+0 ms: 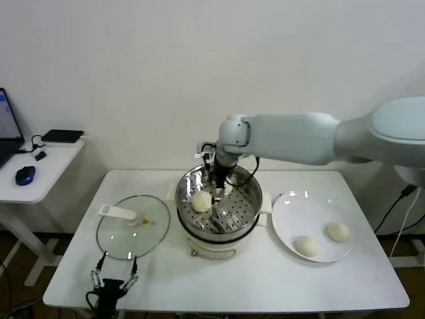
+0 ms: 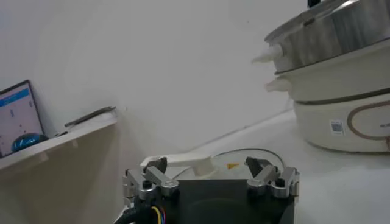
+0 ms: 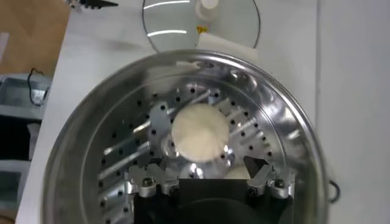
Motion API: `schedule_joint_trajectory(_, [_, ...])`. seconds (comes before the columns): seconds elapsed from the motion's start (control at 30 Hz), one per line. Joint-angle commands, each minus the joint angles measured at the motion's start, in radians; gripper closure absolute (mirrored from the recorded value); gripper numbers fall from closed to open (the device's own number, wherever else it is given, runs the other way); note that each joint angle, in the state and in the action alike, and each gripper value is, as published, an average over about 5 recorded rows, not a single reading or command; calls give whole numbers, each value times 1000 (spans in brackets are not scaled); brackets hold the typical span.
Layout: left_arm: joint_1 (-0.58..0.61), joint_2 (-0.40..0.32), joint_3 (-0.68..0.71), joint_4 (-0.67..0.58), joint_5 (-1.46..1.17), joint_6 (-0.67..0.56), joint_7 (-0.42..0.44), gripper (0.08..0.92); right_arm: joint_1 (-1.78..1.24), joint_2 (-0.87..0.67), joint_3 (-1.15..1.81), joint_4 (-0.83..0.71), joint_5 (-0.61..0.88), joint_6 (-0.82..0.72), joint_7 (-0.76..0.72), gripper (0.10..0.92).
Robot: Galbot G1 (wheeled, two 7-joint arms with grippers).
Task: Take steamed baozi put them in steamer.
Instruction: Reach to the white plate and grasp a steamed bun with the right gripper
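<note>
- Right pincer [image 1: 217, 187] reaches down into the steamer [image 1: 247, 211], at centre frame in the head view; its arm comes in from the upper right of the frame.
- Right wrist view: the pincer [image 3: 210, 181] stands with fingers [image 3: 148, 184] spread wide over the perforated floor of the steamer [image 3: 79, 152]. Nothing is gripped.
- One bun [image 3: 200, 132] lies on the steamer floor, out ahead of the fingers, clear of them. A second pale bun [image 3: 236, 173] shows partly between the fingers, close to the wrist; contact with it cannot be told.
- Head view: one bun [image 1: 201, 201] sits in the left part of the basket, just beside the pincer. The second is hidden there by the wrist.
- Steamer basket sits on a white pot base [image 1: 219, 246] at mid bench [image 1: 265, 279].
- Right of the steamer, a white plate [image 1: 292, 212] holds two buns: one [image 1: 307, 246] nearer the front edge, one [image 1: 338, 231] to its right, apart from each other.
- Left of the steamer, a glass lid [image 1: 119, 239] with white handle lies flat on the bench.
- Left pincer [image 1: 114, 280] sits low at the bottom left of the head view, at the front bench edge just below the lid, fingers spread, holding nothing. Left wrist view shows the same pincer [image 2: 211, 177] open, with the steamer [image 2: 341, 36] in the upper right.
- Side desk at far left carries a blue mouse [image 1: 25, 175].
</note>
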Motion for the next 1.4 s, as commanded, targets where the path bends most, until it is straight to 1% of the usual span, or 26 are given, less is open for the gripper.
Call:
schedule_joint_trajectory(0.03, [5, -27, -4, -3, 1, 0, 1, 177, 237, -184, -197, 57, -34, 221, -213, 202])
schedule_joint_trajectory(0.13, [6, -28, -7, -2, 1, 0, 1, 177, 262, -262, -254, 100, -68, 271, -246, 203])
schedule_joint_trajectory(0.23, [5, -29, -8, -1, 2, 1, 1, 177, 260, -333, -301, 149, -114, 283, -243, 203])
schedule_joint_trajectory(0.4, [5, -32, -7, -2, 2, 2, 1, 177, 214, -430, -342, 197, -218, 254, -192, 203])
schedule_joint_trajectory(0.57, [3, -32, -10, 3, 1, 0, 0, 177, 121, -496, -327, 210, -311, 209, -133, 203])
schedule_joint_trajectory(0.8, [1, -32, -17, 6, -2, -1, 0, 177, -39, -529, -228, 157, -375, 194, -73, 203])
schedule_joint_trajectory(1.03, [-1, -31, -24, 15, -2, -3, 0, 177, -208, -535, -115, 141, -397, 170, -42, 203])
schedule_joint_trajectory(1.4, [-1, -27, -27, 23, 3, -7, -1, 177, -294, -534, -74, 130, -446, 161, -30, 203])
